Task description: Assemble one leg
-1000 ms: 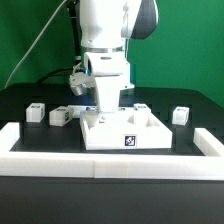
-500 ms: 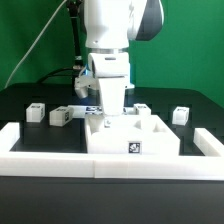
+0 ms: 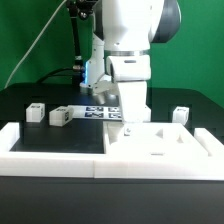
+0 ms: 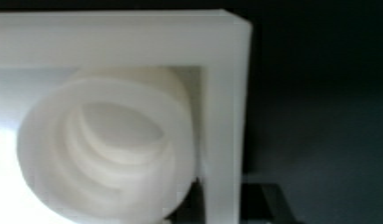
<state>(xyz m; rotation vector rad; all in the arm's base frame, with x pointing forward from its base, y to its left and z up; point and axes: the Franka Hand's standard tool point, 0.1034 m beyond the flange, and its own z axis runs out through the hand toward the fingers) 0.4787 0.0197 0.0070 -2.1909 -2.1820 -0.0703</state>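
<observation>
Three white legs (image 3: 60, 116) (tagged) lie flat.

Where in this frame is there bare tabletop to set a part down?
Free: the black table bordered by two loose legs behind, the white wall in front and the slab on the exterior view's right. Crowded: around the arm, marker board and slab.

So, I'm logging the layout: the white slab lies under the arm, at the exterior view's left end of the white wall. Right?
No. The exterior view shows the white slab under the arm at that view's right end of the white wall, not the left.
</observation>
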